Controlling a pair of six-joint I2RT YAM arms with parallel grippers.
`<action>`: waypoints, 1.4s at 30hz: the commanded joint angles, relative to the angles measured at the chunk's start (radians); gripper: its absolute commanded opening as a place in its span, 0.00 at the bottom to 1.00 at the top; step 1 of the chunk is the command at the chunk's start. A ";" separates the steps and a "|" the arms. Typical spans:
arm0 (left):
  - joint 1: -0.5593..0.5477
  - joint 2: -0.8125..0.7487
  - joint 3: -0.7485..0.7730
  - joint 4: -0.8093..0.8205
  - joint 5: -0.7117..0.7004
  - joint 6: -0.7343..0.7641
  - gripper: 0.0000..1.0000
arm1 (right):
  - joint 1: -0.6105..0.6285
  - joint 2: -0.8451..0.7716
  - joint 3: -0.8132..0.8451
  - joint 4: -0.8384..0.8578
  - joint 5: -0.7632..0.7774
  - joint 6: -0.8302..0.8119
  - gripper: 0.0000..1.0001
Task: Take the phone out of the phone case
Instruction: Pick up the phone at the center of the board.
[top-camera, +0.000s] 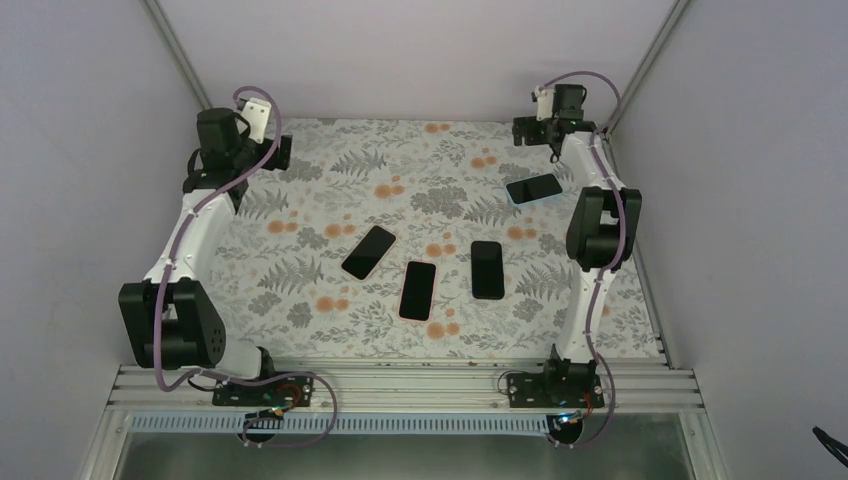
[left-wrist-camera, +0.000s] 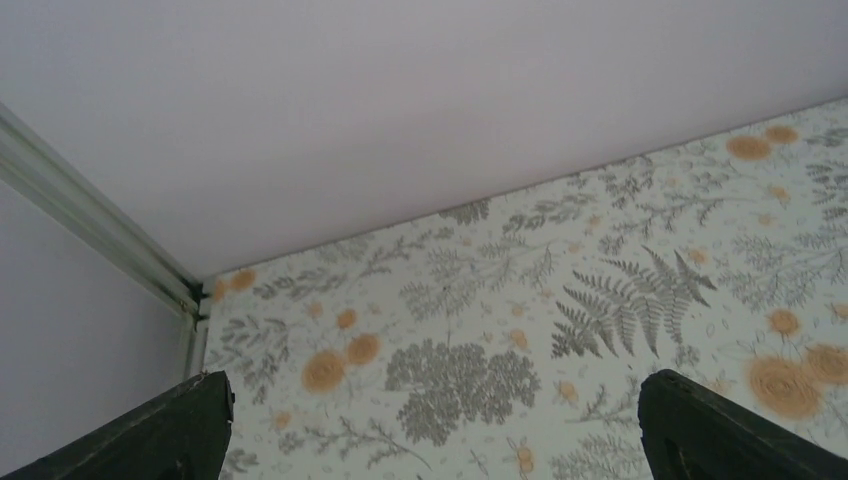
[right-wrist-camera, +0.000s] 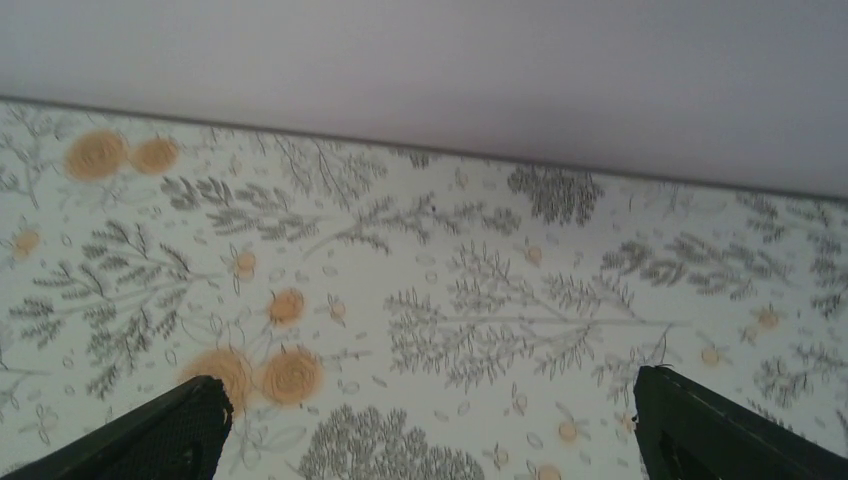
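Observation:
Several phones lie screen-up on the floral cloth in the top view. One in a light blue case (top-camera: 533, 188) lies at the right, close to my right arm. One with a pale pink case rim (top-camera: 418, 290) lies in the middle, between a dark phone (top-camera: 369, 252) and another dark phone (top-camera: 487, 269). My left gripper (top-camera: 281, 152) is at the far left corner, open and empty (left-wrist-camera: 435, 400). My right gripper (top-camera: 521, 131) is at the far right, open and empty (right-wrist-camera: 430, 400). No phone shows in either wrist view.
The floral cloth (top-camera: 300, 290) covers the table. Pale walls close in the back (top-camera: 400, 60) and both sides, with metal frame posts (left-wrist-camera: 90, 225) in the corners. An aluminium rail (top-camera: 400, 385) carrying the arm bases runs along the near edge.

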 joint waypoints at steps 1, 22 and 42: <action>0.007 -0.027 0.038 -0.115 -0.009 0.007 1.00 | -0.011 0.018 0.060 -0.121 0.041 0.022 1.00; 0.001 0.076 0.069 -0.210 -0.037 0.031 1.00 | -0.015 0.262 0.235 -0.360 0.190 -0.103 0.89; 0.000 0.083 0.094 -0.328 0.082 0.087 1.00 | -0.144 0.257 0.042 -0.547 0.022 -0.174 0.80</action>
